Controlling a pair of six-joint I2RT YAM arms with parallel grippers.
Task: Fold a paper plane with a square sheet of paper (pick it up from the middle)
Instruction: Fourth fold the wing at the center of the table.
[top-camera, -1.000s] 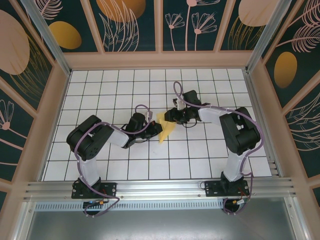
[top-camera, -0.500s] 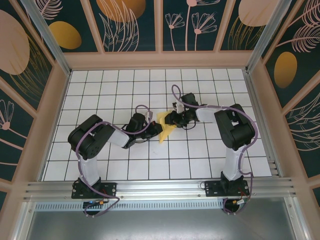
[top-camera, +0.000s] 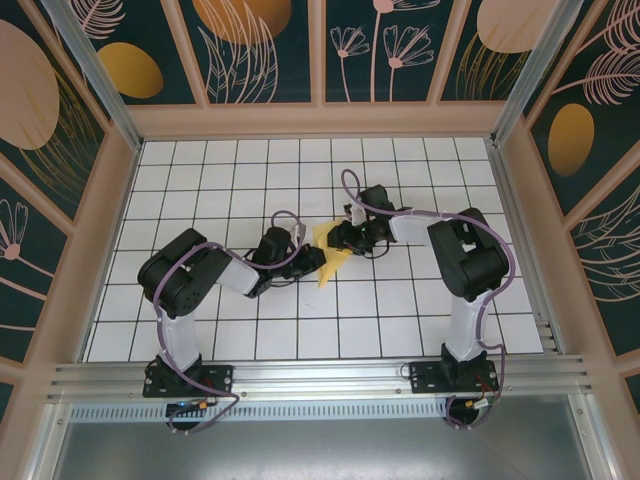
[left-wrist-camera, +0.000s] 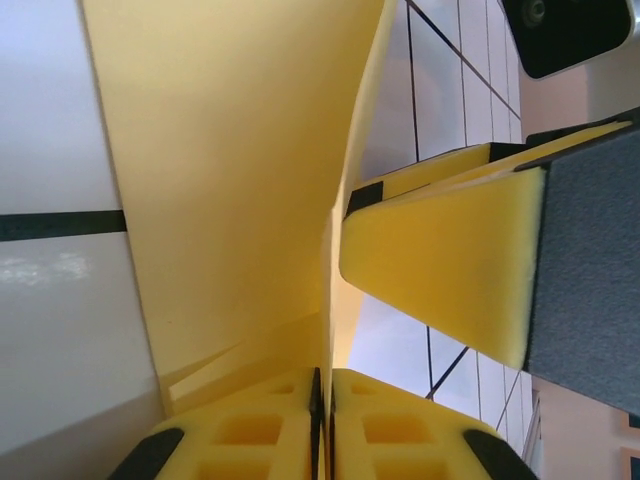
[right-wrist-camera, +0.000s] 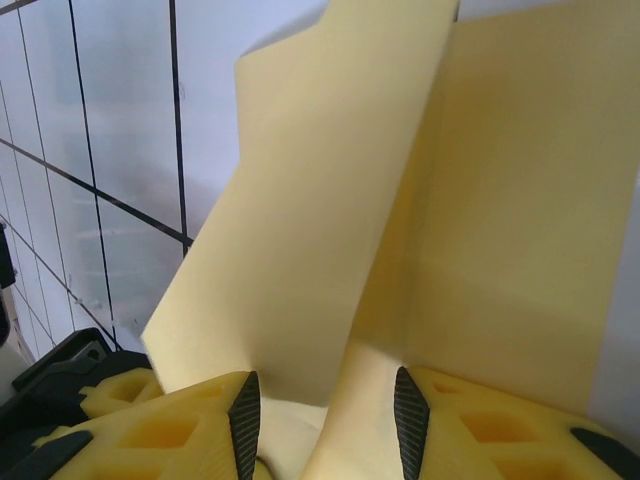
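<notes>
The square sheet of paper (top-camera: 335, 262) is pale yellow, creased with angled edges, and lies at the middle of the white grid floor between both grippers. My left gripper (top-camera: 316, 258) meets it from the left. In the left wrist view its jaws (left-wrist-camera: 322, 375) are pressed together on a thin upright edge of the paper (left-wrist-camera: 230, 170). My right gripper (top-camera: 342, 238) reaches in from the right. In the right wrist view its jaws (right-wrist-camera: 322, 400) stand apart, with a raised fold of the paper (right-wrist-camera: 300, 200) running down into the gap. Both yellow right fingers show, one on each side of the fold.
The white gridded floor (top-camera: 220, 190) is boxed in by wood-framed patterned walls (top-camera: 320, 118). An aluminium rail (top-camera: 320, 378) with both arm bases runs along the near edge. Both arms' elbows rest low over the floor on either side of the paper.
The right arm has pulled its elbow in and its gripper has moved down onto the paper. The left arm and the paper have barely moved.
</notes>
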